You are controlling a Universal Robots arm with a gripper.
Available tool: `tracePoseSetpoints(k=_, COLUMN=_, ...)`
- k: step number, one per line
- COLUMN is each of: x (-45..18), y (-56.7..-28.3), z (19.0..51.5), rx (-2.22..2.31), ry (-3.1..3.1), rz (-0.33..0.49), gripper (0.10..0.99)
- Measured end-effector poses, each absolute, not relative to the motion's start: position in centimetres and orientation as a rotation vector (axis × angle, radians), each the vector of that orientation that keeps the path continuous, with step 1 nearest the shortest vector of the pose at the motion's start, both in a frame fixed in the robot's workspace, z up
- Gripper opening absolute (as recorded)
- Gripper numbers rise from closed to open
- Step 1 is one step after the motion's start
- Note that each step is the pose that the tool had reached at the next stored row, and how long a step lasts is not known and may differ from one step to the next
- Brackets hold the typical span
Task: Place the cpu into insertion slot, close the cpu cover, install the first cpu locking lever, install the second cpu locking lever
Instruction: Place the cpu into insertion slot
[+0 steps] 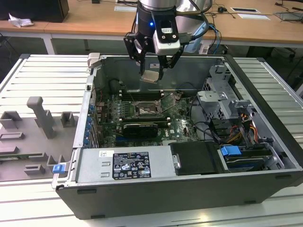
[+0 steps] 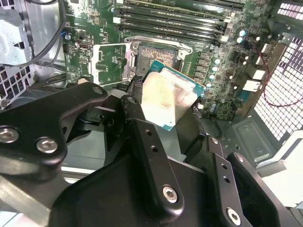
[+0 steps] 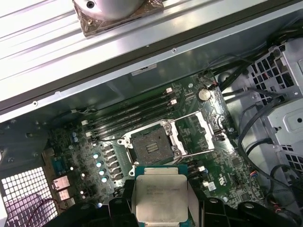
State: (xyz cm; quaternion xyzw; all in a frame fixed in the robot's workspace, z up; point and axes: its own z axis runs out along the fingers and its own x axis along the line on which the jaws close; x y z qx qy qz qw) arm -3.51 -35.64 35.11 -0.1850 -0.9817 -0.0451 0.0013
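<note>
The jaws pinch the cpu by its edges, held flat well above the insertion slot; the cpu cover lies open for access.

One computer case lies open here. Above the case I count one arm with one gripper, and one cpu pinched between its fingers. Inside the case there is one insertion slot, one cpu cover, one long black graphics card and one labelled power supply. I count two larger blue plastic tabs: one tab inside the case, the other tab just outside it.
</note>
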Motion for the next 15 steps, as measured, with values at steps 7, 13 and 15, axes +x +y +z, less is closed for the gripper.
tracePoseSetpoints(k=7, x=-3.51, y=-35.64, z=35.09, rx=-0.628, ry=-3.074, rz=-0.142, gripper=0.529)
tracePoseSetpoints(k=13, x=-3.51, y=-35.64, z=35.09, rx=-0.673, ry=-3.065, rz=-0.142, gripper=0.529)
tracePoseSetpoints(k=15, x=-3.51, y=-35.64, z=35.08, rx=-0.684, ry=-3.063, rz=-0.142, gripper=0.529)
